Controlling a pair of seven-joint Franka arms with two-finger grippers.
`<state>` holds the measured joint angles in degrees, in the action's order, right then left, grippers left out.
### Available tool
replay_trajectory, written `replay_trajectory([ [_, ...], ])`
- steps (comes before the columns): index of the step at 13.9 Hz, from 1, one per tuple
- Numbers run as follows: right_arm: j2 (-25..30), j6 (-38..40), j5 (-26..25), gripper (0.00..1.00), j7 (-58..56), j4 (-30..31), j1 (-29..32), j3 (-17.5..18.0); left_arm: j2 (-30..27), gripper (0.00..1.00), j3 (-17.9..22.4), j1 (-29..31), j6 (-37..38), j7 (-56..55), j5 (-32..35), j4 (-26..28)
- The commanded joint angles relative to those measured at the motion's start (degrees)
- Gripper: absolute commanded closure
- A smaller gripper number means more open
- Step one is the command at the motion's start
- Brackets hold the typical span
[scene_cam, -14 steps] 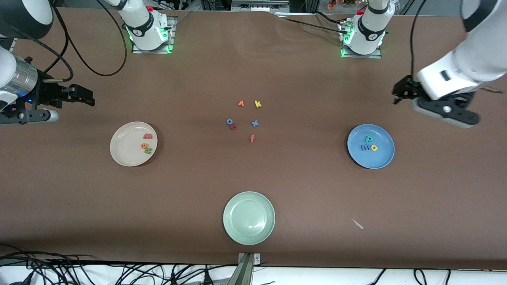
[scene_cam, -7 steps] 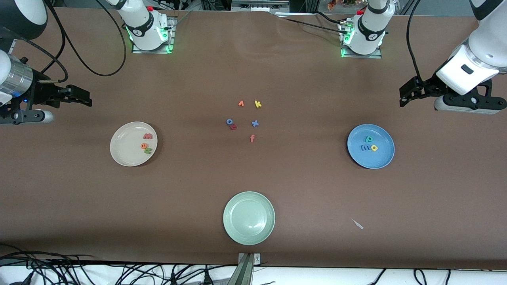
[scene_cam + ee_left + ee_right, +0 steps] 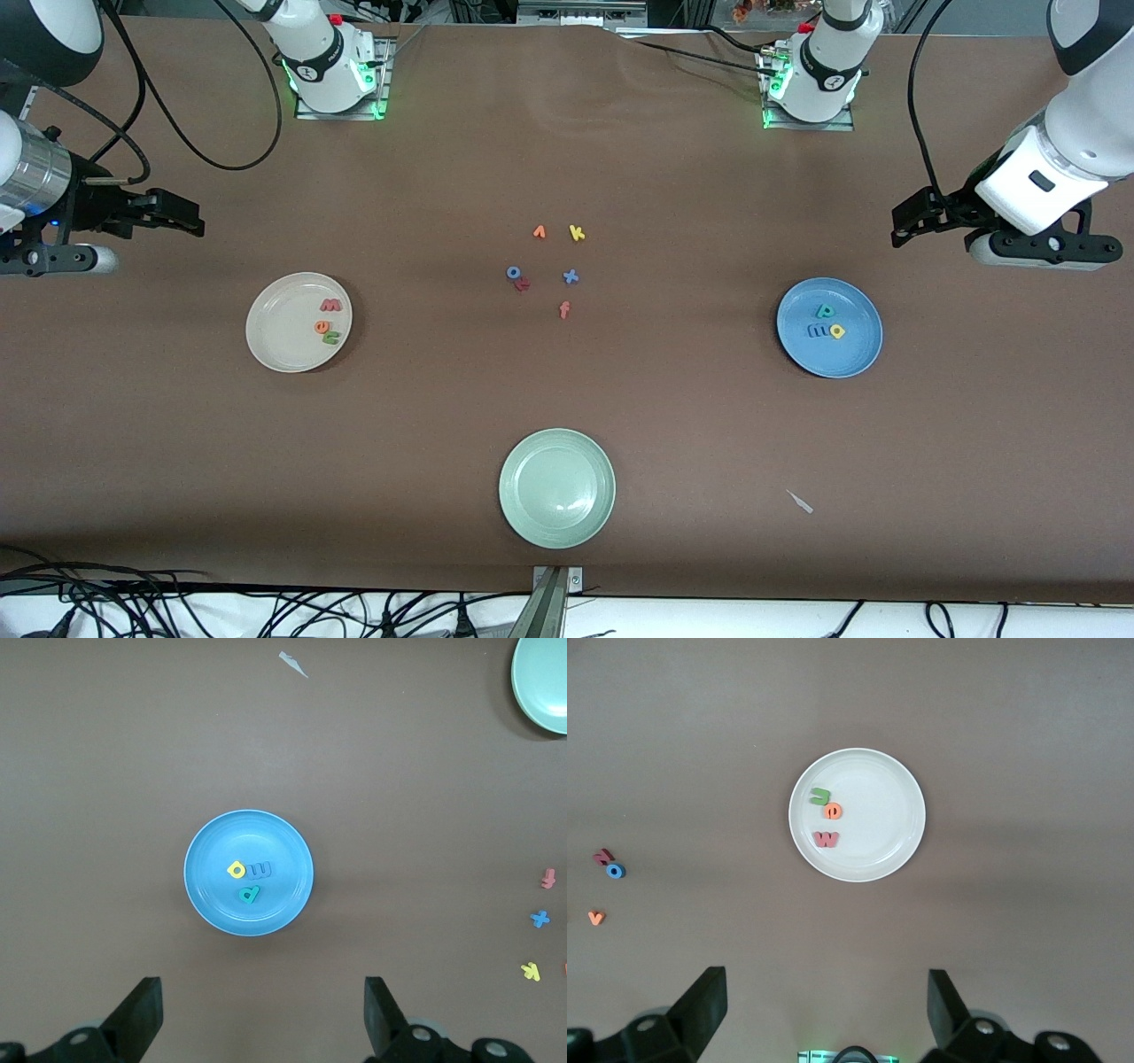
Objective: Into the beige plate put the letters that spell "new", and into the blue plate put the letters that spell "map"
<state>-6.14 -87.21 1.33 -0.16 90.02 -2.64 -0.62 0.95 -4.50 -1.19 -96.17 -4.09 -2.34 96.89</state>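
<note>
Beige plate (image 3: 299, 322) sits toward the right arm's end of the table, flat, with the red-pink w (image 3: 330, 306), orange e (image 3: 322, 326) and green n (image 3: 331, 337) in it, stacked in a short line running toward the front camera, w farthest, n nearest, all on the side of the plate facing the table's middle. Blue plate (image 3: 829, 327) sits toward the left arm's end, holding the teal-green p (image 3: 825, 311), with the blue m (image 3: 818, 331) and yellow a (image 3: 836, 331) side by side, touching, nearer the camera than the p. Right gripper (image 3: 182, 220) is up over bare table near that end's edge, fingers spread wide, holding nothing; the beige plate is well apart from it, centred in the right wrist view (image 3: 857, 814). Left gripper (image 3: 912, 217) hangs over bare table, jaws wide apart, empty; the blue plate is near but clear of it, centred in the left wrist view (image 3: 249, 872). The right arm waits; the left is still moving slowly.
</note>
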Motion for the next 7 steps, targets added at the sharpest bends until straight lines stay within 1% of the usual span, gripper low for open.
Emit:
replay_trajectory([
  [1,0.78,0.73,-0.27,0.0,0.78,-0.2,0.79,1.32,1.16,0.0,-0.07,0.31,1.16,-0.22,0.14,-1.35],
  [3,0.69,0.03,-1.58,0.0,0.69,-0.2,0.79,1.32,0.98,0.0,-0.5,0.31,1.94,0.13,2.69,-1.35],
  [7,0.51,-3.48,-2.56,0.0,0.07,-0.2,0.88,1.06,0.98,0.0,-0.59,0.22,2.92,0.14,2.61,-2.31],
])
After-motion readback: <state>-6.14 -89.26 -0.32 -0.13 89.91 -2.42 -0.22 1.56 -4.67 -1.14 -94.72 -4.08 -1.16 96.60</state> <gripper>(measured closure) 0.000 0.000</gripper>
